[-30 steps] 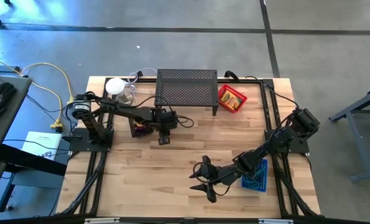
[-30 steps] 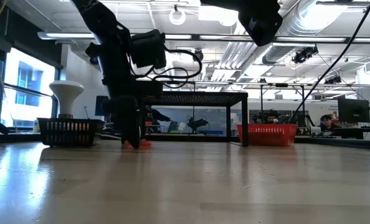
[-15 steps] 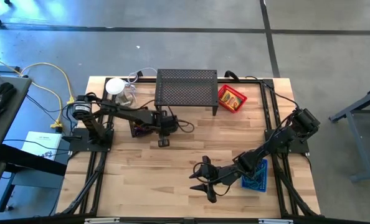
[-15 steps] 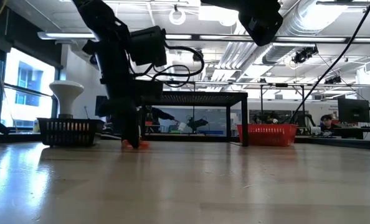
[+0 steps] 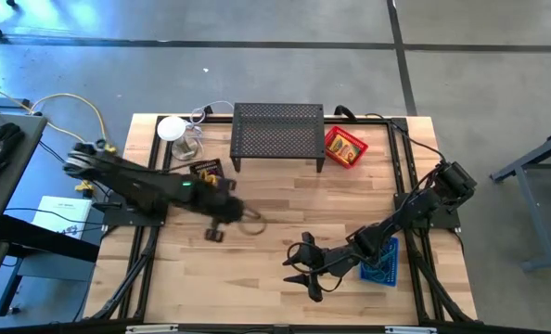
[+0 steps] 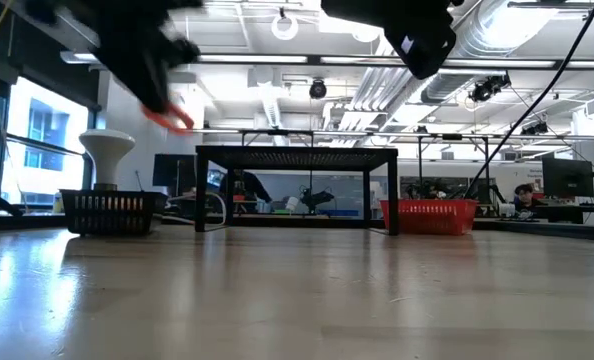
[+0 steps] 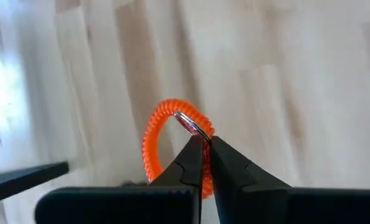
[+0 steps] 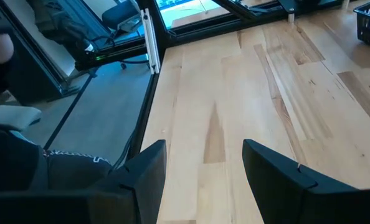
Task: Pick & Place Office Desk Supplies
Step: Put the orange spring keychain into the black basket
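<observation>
left gripper [image 7: 205,144] off the wooden bench [image 5: 285,218], left of centre, jaws pinched tight on the metal ring of an orange coiled plastic loop [image 7: 157,134]; the coil hangs clear of the boards (low view shows it as an orange smear up high [image 6: 167,118]). right gripper [image 5: 299,266] near the bench's front edge, fingers [image 8: 275,171] spread, nothing between them. small black mesh tray [image 5: 206,171] near the back-left, red mesh tray [image 5: 345,147] near the back-right corner, blue mesh tray [image 5: 382,262] at the right edge. large black perforated metal stand [image 5: 277,128] at the back edge.
</observation>
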You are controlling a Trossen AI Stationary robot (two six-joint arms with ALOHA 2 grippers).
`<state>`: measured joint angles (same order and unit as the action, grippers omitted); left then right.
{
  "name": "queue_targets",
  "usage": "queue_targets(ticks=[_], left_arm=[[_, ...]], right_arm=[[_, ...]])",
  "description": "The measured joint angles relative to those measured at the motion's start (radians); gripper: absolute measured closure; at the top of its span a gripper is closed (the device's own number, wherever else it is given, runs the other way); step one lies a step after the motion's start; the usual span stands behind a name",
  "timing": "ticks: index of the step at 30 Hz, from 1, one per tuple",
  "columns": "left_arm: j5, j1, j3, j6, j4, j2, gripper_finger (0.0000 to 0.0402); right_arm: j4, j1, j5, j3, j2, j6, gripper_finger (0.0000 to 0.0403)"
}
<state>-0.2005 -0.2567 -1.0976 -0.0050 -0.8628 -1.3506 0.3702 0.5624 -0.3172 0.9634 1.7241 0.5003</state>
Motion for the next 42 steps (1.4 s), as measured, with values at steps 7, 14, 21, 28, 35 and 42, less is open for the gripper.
queue_targets(ticks=[7, 14, 21, 28, 35, 42], left_arm=[[-0.159, -0.044, 0.002, -0.197, -0.252, 0.195, 0.0396], [-0.173, 0.073, 0.071, -0.419, -0.373, 0.279, 0.0396], [-0.163, 0.237, 0.210, -0.302, -0.304, 0.290, 0.0396], [-0.023, 0.371, 0.284, -0.177, -0.189, 0.272, 0.0396], [-0.023, 0.425, 0.284, -0.177, -0.190, 0.234, 0.0376], [-0.023, 0.439, 0.283, -0.176, -0.189, 0.176, 0.0326]], right_arm=[[0.002, -0.021, -0.005, 0.000, 0.000, 0.000, 0.0203], [0.008, -0.058, -0.005, 0.000, 0.000, 0.029, 0.0203], [0.027, -0.104, -0.005, 0.000, 0.000, 0.113, 0.0203], [0.026, -0.126, -0.005, 0.000, 0.000, 0.127, 0.0203], [0.024, -0.123, 0.003, 0.000, 0.000, 0.127, 0.0203], [0.020, -0.100, 0.003, 0.000, 0.000, 0.120, 0.0203]])
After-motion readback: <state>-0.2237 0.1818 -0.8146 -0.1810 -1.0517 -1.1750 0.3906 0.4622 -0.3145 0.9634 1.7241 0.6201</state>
